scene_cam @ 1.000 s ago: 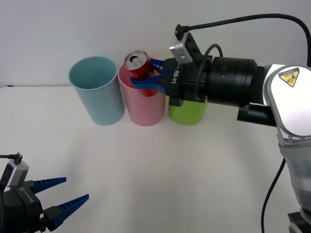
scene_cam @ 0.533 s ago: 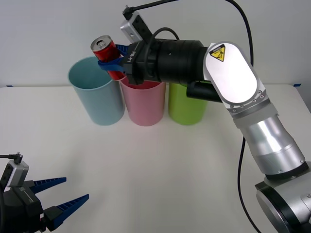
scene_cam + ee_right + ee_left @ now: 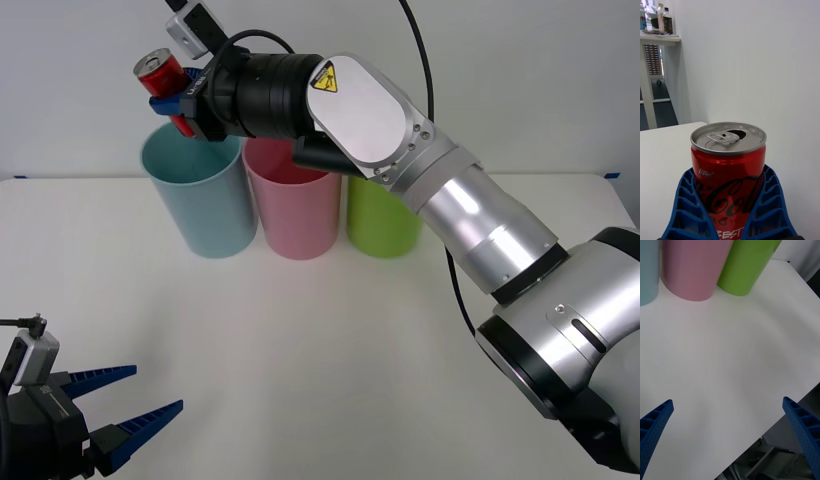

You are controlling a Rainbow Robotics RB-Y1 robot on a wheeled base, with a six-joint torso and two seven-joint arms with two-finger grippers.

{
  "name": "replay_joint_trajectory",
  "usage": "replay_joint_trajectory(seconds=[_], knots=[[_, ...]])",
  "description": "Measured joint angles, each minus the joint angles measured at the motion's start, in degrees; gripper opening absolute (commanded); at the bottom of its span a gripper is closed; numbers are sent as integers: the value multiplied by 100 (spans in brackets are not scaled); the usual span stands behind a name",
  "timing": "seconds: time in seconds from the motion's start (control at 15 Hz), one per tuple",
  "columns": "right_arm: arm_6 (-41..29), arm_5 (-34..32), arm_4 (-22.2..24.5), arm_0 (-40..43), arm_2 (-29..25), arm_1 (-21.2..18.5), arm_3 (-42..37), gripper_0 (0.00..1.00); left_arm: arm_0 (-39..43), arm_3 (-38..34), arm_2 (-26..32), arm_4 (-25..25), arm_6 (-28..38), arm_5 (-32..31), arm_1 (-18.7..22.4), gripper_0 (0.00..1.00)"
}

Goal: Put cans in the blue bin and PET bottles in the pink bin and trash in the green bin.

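right gripper (image 3: 172, 98) swung leftward from over pale-pink plastic cylindrical bin (image 3: 295, 205), now above light-blue plastic cylindrical bin (image 3: 200, 205). blue ribbed fingers (image 3: 685, 195) clamped on small red metal drink can (image 3: 160, 75), can tilted, held in air, not released. likely next: drop into blue bin. lime-green plastic cylindrical bin (image 3: 383, 225) just beside pink one. left gripper (image 3: 130, 400) parked low over white surface (image 3: 330, 350), fingers apart. can lettering: "new", coca-cola script, partial "best" (image 3: 728, 187). yellow warning sticker (image 3: 325, 78) on arm.

The can's (image 3: 728, 176) lower body is hidden between gripper fingers (image 3: 767, 210).
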Motion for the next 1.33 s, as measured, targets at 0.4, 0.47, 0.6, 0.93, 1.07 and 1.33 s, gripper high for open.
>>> replay_joint_trajectory(seconds=[0.4,0.47,0.6,0.93,1.07,1.33], knots=[[-250,1072,-482,-824,900,281,1522,0,0,0,0,0,0,0,0,100],[-268,1140,-483,-829,912,297,1594,0,0,0,0,0,0,0,0,100],[-282,1221,-478,-832,924,301,1652,0,0,0,0,0,0,0,0,100],[-442,1669,-665,-832,1456,301,1827,0,0,0,0,0,0,0,0,100],[-499,1843,-916,-832,1680,302,1836,0,0,0,0,0,1,0,0,100],[-502,1876,-931,-841,1698,302,1835,79,0,0,0,0,0,0,0,100]])
